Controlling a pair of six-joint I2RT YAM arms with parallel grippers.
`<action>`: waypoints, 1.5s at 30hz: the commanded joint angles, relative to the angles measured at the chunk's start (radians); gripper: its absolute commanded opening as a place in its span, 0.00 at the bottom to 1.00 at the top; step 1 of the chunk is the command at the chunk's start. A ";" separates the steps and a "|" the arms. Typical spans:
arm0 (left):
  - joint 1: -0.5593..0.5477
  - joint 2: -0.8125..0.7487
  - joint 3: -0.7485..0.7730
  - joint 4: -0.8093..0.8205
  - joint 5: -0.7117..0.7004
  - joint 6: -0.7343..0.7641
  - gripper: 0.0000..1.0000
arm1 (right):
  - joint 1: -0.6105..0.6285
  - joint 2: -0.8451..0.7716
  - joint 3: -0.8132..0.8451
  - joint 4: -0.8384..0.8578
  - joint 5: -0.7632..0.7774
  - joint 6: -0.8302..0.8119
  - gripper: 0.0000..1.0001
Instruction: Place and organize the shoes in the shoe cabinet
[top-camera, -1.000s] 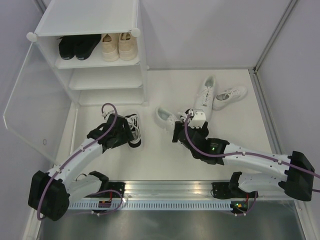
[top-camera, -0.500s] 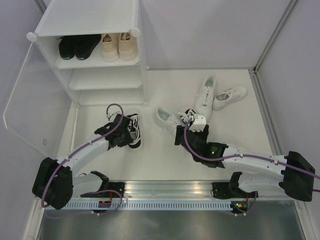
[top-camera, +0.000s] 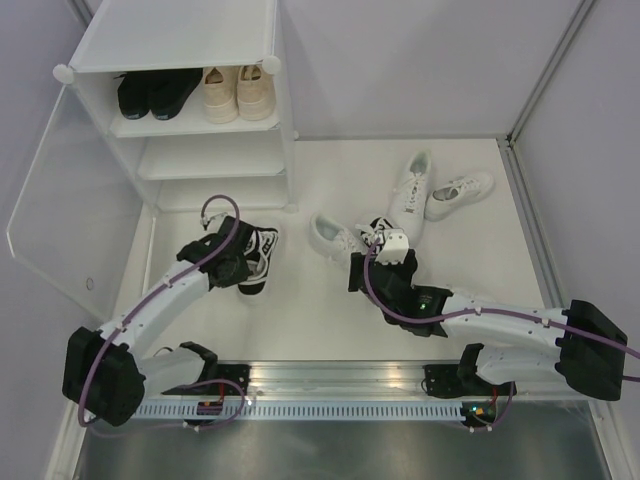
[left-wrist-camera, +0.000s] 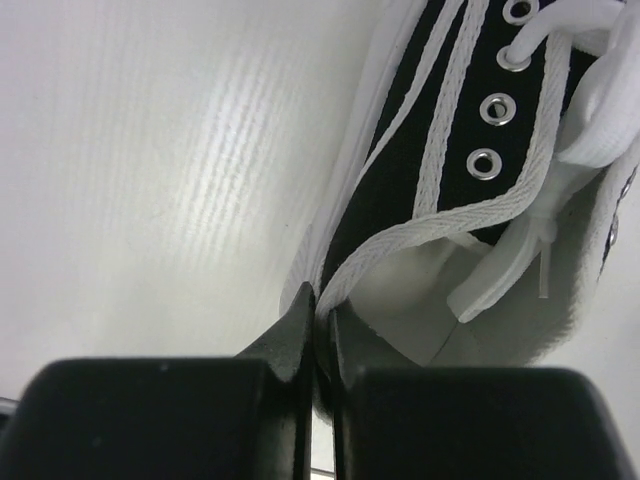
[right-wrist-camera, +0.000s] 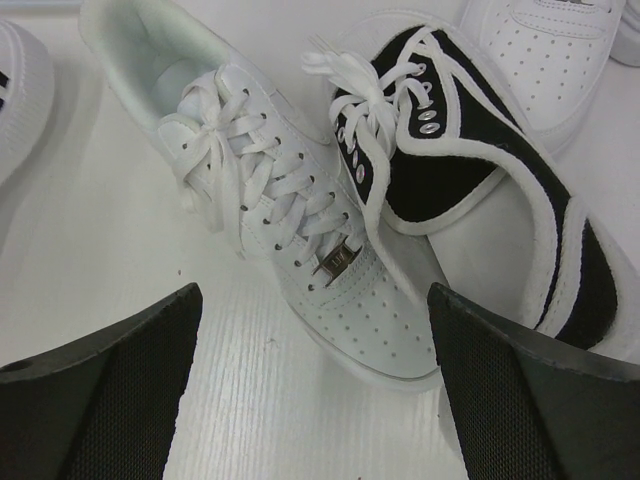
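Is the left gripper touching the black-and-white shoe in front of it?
Touching. In the left wrist view the left gripper is shut on the white collar edge of the black-and-white shoe, and its fingertips pinch the edge with no gap.

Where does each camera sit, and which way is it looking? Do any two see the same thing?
Top camera: high behind the arms, looking down on the table and shoe cabinet; both arms show.
Left wrist camera: on the left arm, looking along the shut left gripper pinching the rim of a black-and-white shoe.
Right wrist camera: on the right arm, looking down past the open right gripper at a white shoe and a second black-and-white shoe.
Shared: top and right wrist both see that white shoe.
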 joint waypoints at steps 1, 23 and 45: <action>0.057 -0.086 0.149 -0.035 -0.103 0.102 0.02 | 0.002 0.001 -0.015 0.034 0.045 -0.020 0.97; 0.634 0.331 0.894 -0.131 0.139 0.456 0.02 | -0.005 0.038 -0.063 0.094 0.048 -0.070 0.97; 0.668 0.698 1.178 0.031 0.054 0.406 0.06 | -0.019 0.164 -0.040 0.141 0.027 -0.106 0.96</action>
